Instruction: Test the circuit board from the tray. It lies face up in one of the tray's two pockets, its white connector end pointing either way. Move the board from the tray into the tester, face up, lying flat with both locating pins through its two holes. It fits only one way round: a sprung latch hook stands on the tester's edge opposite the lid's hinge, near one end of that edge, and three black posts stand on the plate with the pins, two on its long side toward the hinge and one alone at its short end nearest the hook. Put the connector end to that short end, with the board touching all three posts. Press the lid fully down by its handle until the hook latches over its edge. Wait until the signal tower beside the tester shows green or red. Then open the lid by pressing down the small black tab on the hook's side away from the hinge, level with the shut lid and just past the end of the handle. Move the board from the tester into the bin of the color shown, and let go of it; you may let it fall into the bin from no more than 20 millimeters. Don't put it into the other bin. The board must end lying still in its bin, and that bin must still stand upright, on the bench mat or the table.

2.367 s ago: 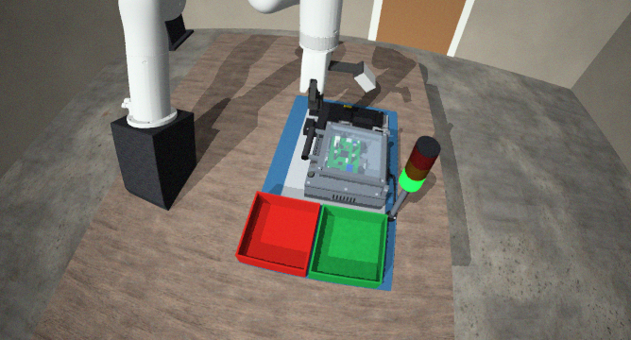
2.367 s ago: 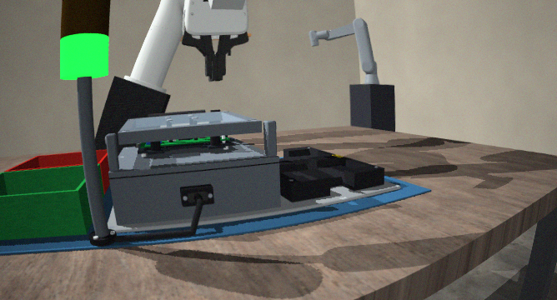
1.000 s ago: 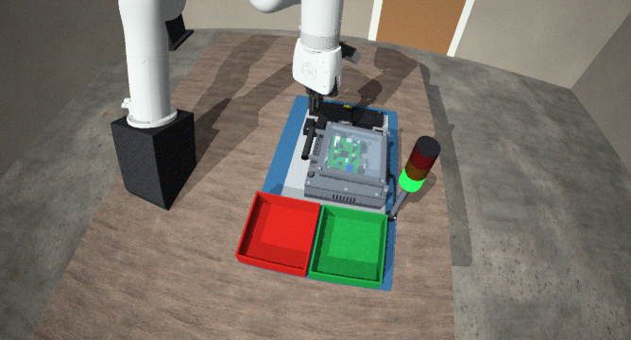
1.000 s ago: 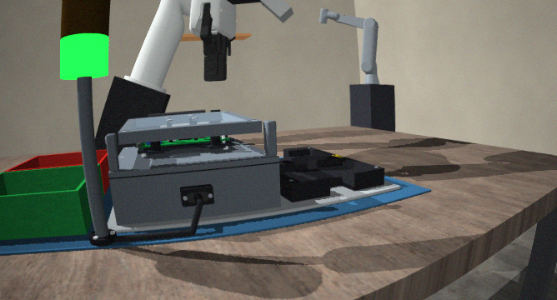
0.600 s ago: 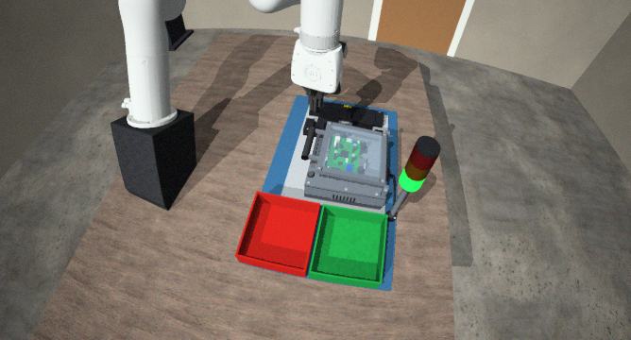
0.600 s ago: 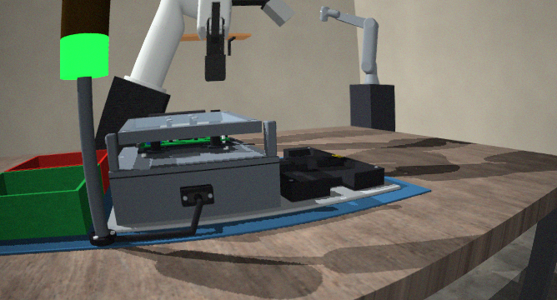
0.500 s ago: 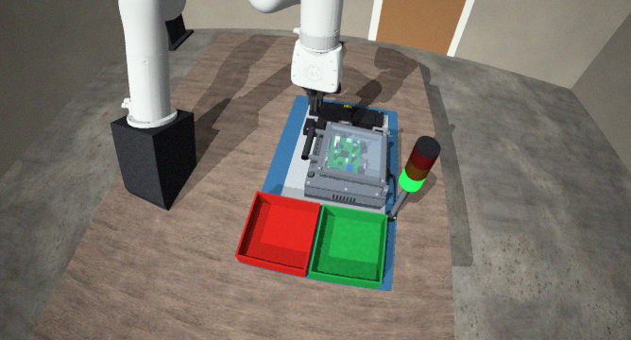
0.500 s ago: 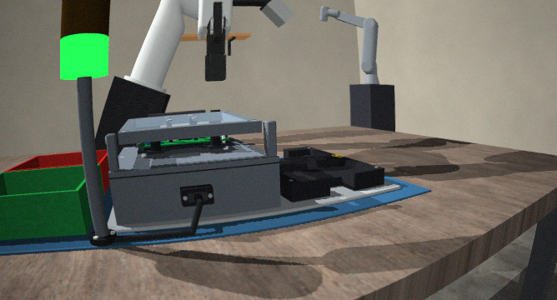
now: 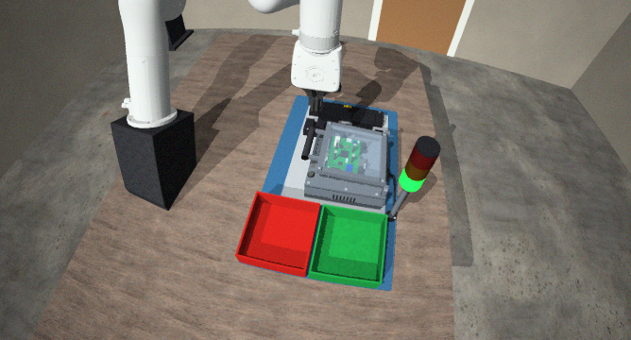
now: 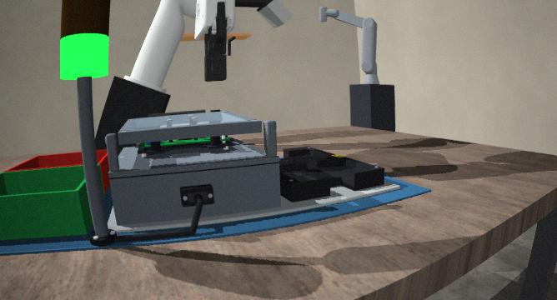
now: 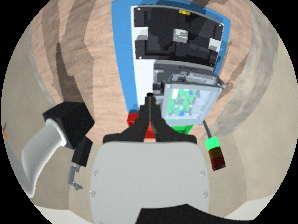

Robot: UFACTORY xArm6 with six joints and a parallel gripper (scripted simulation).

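Note:
The green circuit board lies in the grey tester under the clear lid, which lies down flat over it. The board also shows in the wrist view. The signal tower beside the tester shows green. My gripper is shut and empty. It hangs well above the tester, over the far end of the lid's black handle, near the tray. In the wrist view the fingertips meet beside the tester's edge.
The black tray stands behind the tester, both pockets empty. The red bin and green bin stand side by side in front of the tester on the blue mat. The arm's black base stands to the left.

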